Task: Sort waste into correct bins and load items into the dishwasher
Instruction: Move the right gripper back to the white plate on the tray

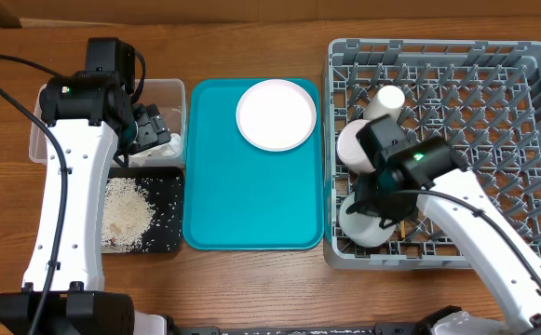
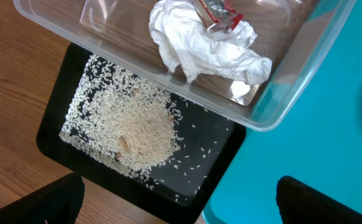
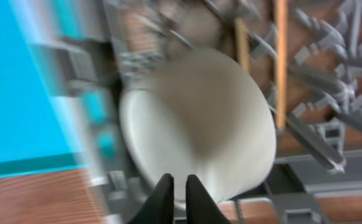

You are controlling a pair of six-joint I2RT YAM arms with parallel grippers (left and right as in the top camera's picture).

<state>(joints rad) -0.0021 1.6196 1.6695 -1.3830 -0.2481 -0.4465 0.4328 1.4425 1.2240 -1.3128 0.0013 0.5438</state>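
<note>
Over at about ten o'clock on the table the left gripper [image 2: 177, 190] hangs with its fingers spread wide and nothing between them, above the near corner of the clear tub [image 1: 166, 98]. Inside the tub lies the crumpled white napkin [image 2: 199, 50], with the small red wrapper [image 2: 218, 12] resting on its top edge. Just below the tub, at eight o'clock, the black tray [image 2: 227, 146] holds a heap of loose rice [image 2: 137, 127], with stray grains scattered toward its edges. The teal tray [image 1: 251, 186] fills the middle of the table, and the round pale plate [image 1: 277, 114] sits alone at its twelve o'clock end. The grey dish rack [image 1: 493, 93] takes up the whole three o'clock side. The white cup [image 1: 386, 100] lies near the rack's upper left, a pale bowl [image 1: 349, 144] is just below it by the left wall, and the white bowl [image 3: 199, 124] stands tilted among the pegs in the corner at seven o'clock of the rack. The right gripper [image 3: 179, 186] hovers right over that bowl's rim, its two fingers drawn almost together with the rim clamped between them. The wrist view is blurred, but the two wooden chopsticks [image 3: 281, 62] show lying in the rack just past the bowl.
</note>
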